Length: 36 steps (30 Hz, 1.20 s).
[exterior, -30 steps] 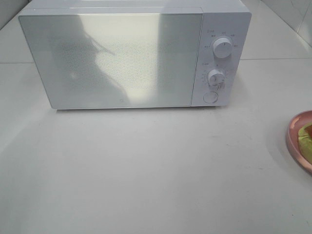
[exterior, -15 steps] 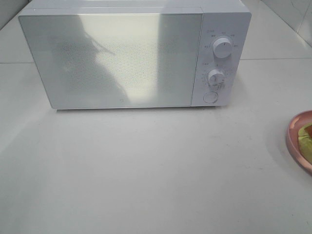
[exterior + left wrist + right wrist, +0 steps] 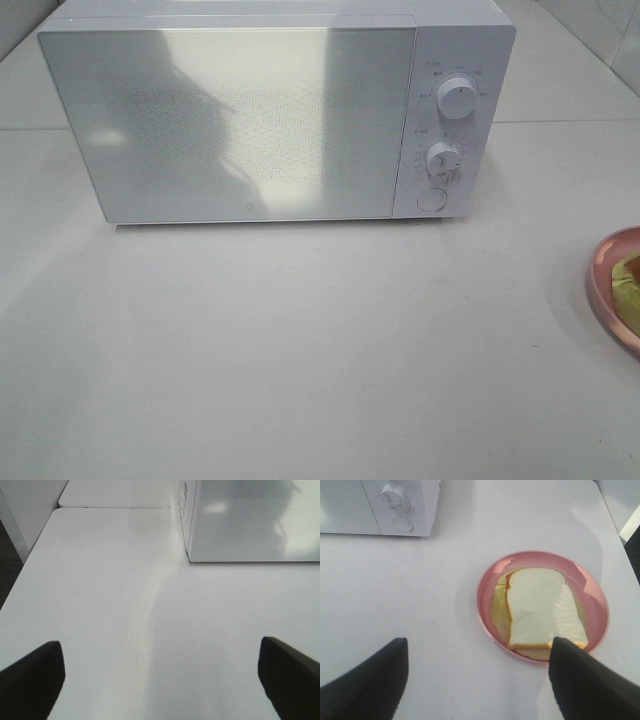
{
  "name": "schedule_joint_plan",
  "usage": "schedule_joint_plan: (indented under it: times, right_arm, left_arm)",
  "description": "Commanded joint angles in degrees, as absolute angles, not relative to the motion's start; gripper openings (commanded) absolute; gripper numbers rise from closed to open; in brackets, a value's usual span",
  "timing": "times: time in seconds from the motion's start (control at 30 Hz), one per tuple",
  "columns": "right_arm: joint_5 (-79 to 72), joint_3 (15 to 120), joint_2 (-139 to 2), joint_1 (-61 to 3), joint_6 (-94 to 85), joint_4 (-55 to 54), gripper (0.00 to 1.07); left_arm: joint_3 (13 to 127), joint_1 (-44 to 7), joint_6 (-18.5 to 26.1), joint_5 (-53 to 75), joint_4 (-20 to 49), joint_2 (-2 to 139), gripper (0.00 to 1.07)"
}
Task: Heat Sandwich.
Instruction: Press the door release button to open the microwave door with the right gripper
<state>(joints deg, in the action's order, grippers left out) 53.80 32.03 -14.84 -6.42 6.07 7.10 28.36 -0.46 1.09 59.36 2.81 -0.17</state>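
Your microwave [image 3: 275, 115] stands at the back of the white table [image 3: 300, 350], its door [image 3: 230, 125] closed, with two dials [image 3: 456, 100] and a round button [image 3: 431, 198] on the panel beside the door. The sandwich [image 3: 540, 607] lies flat on the pink plate [image 3: 592, 587], in front of the microwave and well off to its control-panel side, at the table's edge in the high view. Your left gripper [image 3: 160, 647] hangs over bare table in front of the microwave's other corner, jaws wide apart, nothing between them. Your right gripper [image 3: 479, 647] is released too, jaws spread and empty, one fingertip showing over the plate's near rim.
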Motion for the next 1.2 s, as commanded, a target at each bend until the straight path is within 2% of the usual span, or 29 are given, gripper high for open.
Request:
schedule_joint_plan:
  times: [0.03, 0.8, 1.2]
  right_arm:
    - [51.2, 32.4, -16.5, -6.2, 6.4, 7.0, 0.75]
    - [33.2, 32.4, -33.7, -6.2, 6.4, 7.0, 0.75]
    - [18.0, 32.4, -44.1, -6.2, 6.4, 7.0, 0.75]
  left_arm:
    - [28.2, -0.2, 1.0, 58.9, 3.0, -1.7, 1.01]
    - [28.2, -0.2, 1.0, 58.9, 3.0, -1.7, 1.01]
    - [28.2, -0.2, 1.0, 58.9, 3.0, -1.7, 1.01]
